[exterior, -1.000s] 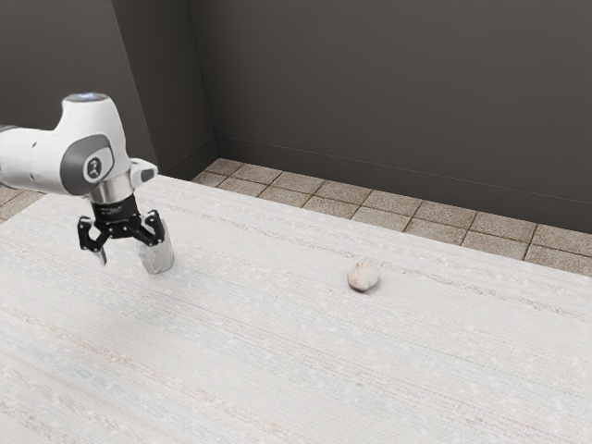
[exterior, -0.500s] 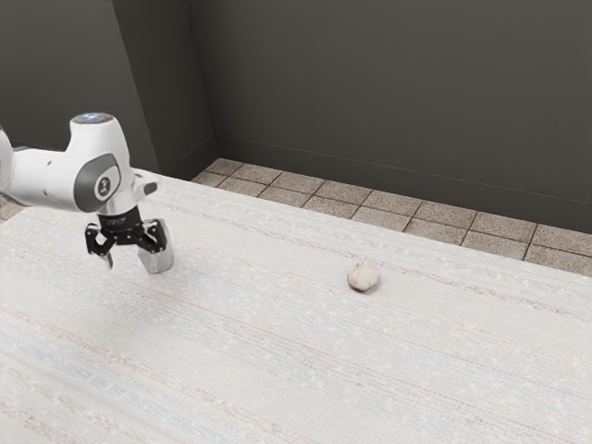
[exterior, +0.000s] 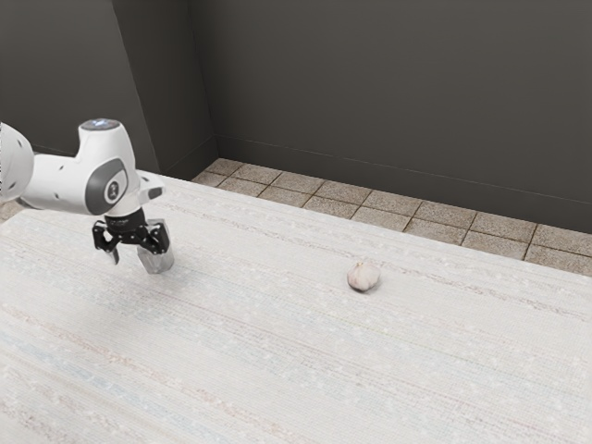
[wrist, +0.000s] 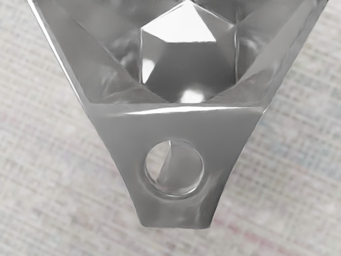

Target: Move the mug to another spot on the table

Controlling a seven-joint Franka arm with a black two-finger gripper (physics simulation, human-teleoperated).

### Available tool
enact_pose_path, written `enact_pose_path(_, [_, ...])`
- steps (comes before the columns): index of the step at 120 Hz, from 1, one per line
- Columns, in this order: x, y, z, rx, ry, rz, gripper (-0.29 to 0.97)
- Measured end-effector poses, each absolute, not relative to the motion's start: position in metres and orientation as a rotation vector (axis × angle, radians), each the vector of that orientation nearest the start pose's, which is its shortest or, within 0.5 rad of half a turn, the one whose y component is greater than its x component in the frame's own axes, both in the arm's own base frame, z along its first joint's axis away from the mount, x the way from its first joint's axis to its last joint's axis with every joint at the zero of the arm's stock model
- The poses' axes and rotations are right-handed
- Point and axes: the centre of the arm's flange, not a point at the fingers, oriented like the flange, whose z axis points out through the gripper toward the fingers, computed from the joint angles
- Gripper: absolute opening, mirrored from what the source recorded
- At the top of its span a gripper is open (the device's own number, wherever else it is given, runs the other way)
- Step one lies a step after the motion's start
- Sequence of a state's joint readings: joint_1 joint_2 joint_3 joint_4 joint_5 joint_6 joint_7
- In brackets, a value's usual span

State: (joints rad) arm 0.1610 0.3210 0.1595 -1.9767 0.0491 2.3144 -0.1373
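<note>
The mug (exterior: 158, 260) is a silvery metal cup standing on the pale table (exterior: 305, 361) near the exterior view's left. My gripper (exterior: 135, 252) hangs low right beside it, fingers spread wide, open, with the mug at the finger on the exterior view's right side. In the wrist view the mug (wrist: 181, 80) lies just under my hand: I look into its faceted inside, and its handle (wrist: 175, 170) with a round hole points toward the hand.
A small pale garlic bulb (exterior: 363, 276) lies on the table toward the exterior view's right, well apart from the mug. Beyond the table's far edge are a tiled floor (exterior: 435, 215) and dark walls.
My arm has moved slightly toward the exterior view's right and the hand has shifted a little lower beside the mug. The mug has barely moved; the fingers stay spread.
</note>
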Motion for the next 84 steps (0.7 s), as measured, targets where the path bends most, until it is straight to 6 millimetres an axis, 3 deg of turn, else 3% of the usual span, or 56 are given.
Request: enact_pose_path(84, [0.602, 0.202, 0.298, -3.009, -0.424, -0.06, 0.68])
